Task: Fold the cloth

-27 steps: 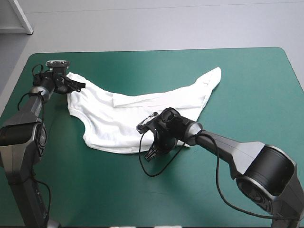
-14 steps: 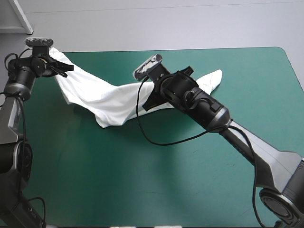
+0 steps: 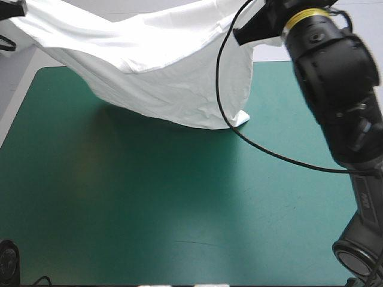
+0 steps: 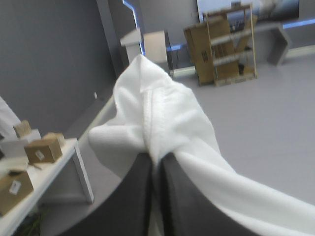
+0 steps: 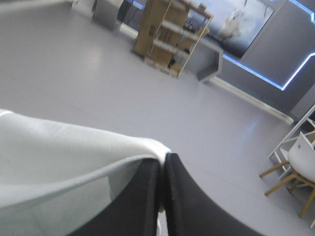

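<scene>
From the high view I see the shirt [image 3: 161,66] lifted clear of the counter [image 3: 149,209]. It is strung as a sagging white span from the picture's upper left to its upper right, over the counter's far edge. Its belly hangs lowest toward the right, where a corner of cloth drops close to the teal-green cover; I cannot tell whether that tip touches. A soft shadow lies on the cover under the sag. The right arm [image 3: 335,72] rises along the right side, its wrist up at the shirt's right end. Only this view gives me the counter and the way the cloth hangs, but I cannot make out either grip in it.

The wrist views supply the grips. On the left, the left jaws are nearly closed and holding the shirt [image 4: 162,113]. The two black fingers [image 4: 138,196] meet in a narrow arch, and a bunched fold with a stitched hem stands up from between their tips. The rest spills over one finger and away to the side. On the right, the right jaws are likewise pinched on the shirt [image 5: 59,147]. Here the fingers [image 5: 187,206] all but touch, with a thin edge of cloth caught at their tips. The sheet runs off to one side, smooth rather than bunched. Both wrist views look out level.
</scene>
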Action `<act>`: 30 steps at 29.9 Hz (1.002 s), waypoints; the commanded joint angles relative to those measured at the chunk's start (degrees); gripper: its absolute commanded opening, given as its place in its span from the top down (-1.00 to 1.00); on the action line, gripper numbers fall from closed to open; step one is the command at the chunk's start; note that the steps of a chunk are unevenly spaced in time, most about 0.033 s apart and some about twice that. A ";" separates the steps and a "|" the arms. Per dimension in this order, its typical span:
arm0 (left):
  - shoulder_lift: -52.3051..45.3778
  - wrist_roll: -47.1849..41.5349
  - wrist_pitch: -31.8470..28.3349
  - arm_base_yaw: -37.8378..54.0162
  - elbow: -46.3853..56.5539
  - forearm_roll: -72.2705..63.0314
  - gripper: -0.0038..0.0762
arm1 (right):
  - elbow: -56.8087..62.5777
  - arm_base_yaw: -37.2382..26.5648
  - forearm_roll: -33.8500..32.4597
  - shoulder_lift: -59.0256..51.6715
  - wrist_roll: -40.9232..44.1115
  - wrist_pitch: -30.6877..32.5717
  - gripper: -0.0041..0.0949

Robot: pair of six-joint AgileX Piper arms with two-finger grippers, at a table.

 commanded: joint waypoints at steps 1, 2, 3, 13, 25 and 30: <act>-1.92 0.49 -2.38 0.07 -7.61 -1.51 0.85 | -7.41 -0.02 -1.79 -2.62 -1.52 -6.78 0.95; -1.92 1.21 -1.83 0.07 -9.32 -2.59 0.85 | -8.96 -0.02 -0.84 -2.73 -2.12 -7.53 0.95; -1.92 1.77 -1.45 0.07 -10.98 -3.41 0.85 | -10.27 -0.02 -0.06 -2.73 -3.14 -8.25 0.95; -2.65 4.44 5.28 0.07 -19.96 -6.31 0.85 | -12.46 -0.02 4.13 -5.09 -5.06 -13.24 0.95; 3.28 4.44 10.24 0.07 -10.55 -8.06 0.86 | -9.75 -2.46 7.05 1.48 -0.37 -6.15 0.95; 7.18 7.48 7.59 0.07 -4.03 -12.36 0.86 | -6.95 -13.57 15.52 8.19 3.14 -5.33 0.95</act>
